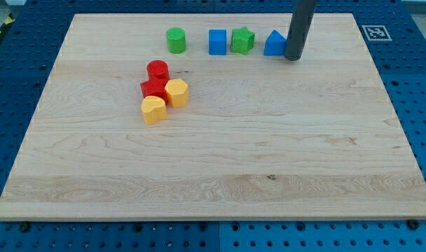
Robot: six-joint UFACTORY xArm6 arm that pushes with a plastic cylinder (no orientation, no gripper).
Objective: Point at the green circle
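With no pincer to report, my tip [292, 59] beside the blue triangular block [274, 44] should skirt the far-edge row toward the green cylinder block [176, 40].

the green circle [176, 40], a short upright cylinder, stands near the board's top edge, left of centre.

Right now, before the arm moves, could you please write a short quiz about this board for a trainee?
1. True or false: my tip touches the green circle.
2. Which block is nearest my tip? A) blue triangle B) yellow heart C) red circle
3. Fill in: the blue square stands between the green circle and the green ____.

Key: 1 false; 2 A; 3 star.
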